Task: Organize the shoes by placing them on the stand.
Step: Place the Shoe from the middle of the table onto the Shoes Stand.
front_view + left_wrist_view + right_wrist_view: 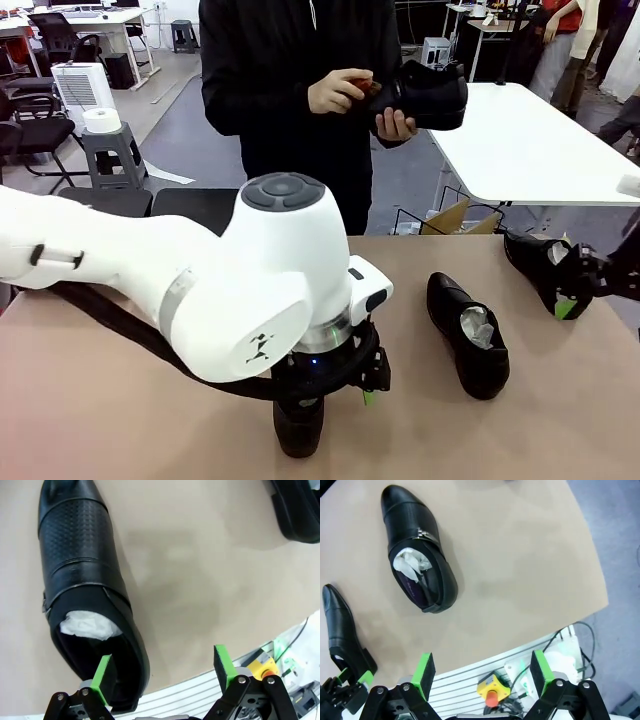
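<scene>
Left gripper [165,672], fingers apart, is hovering astride the heel wall of near shoe [80,580], risking a shallow pinch slipping off glossy leather; right gripper [482,672] is hanging spread

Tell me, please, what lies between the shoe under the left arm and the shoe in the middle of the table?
Nothing: the front view shows bare table between the shoe under the left arm and the middle shoe.
</scene>
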`<action>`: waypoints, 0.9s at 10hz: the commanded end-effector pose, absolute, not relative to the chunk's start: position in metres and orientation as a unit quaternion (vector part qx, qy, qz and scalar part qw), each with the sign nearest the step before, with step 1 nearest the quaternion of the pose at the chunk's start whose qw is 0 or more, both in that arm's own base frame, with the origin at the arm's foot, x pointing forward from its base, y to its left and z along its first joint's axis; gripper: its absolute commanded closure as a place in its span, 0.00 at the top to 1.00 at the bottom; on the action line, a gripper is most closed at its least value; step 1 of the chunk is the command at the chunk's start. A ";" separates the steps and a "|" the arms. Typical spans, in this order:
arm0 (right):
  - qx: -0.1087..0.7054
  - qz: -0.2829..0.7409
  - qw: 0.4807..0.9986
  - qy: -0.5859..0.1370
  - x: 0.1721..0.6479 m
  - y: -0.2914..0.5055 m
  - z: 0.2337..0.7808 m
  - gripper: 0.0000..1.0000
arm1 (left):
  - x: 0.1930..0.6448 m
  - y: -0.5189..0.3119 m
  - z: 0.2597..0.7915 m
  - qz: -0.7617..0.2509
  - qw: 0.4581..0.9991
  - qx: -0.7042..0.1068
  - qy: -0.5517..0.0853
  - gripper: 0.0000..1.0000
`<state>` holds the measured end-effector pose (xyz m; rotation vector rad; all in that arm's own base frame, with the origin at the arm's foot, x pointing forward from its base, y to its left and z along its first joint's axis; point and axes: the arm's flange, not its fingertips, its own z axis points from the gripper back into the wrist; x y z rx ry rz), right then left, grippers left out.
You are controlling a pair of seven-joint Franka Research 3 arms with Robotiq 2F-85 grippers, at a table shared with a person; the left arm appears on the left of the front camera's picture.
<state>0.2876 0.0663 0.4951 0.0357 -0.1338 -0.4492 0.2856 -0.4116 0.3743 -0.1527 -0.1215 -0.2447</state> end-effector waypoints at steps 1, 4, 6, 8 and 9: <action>0.028 -0.215 0.973 -0.071 0.292 0.069 0.494 1.00 | 0.292 -0.434 0.358 -0.099 0.991 -0.061 -0.072 1.00; 0.028 -0.215 0.973 -0.071 0.292 0.069 0.494 1.00 | 0.294 -0.444 0.346 -0.094 0.991 -0.039 -0.087 1.00; 0.028 -0.215 0.973 -0.071 0.292 0.069 0.494 1.00 | 0.297 -0.443 0.343 -0.081 0.992 -0.033 -0.088 0.73; 0.028 -0.215 0.973 -0.071 0.292 0.069 0.494 1.00 | 0.299 -0.442 0.345 -0.074 0.992 -0.023 -0.096 0.40; 0.028 -0.215 0.973 -0.071 0.292 0.069 0.494 1.00 | 0.300 -0.441 0.345 -0.075 0.992 -0.019 -0.098 0.24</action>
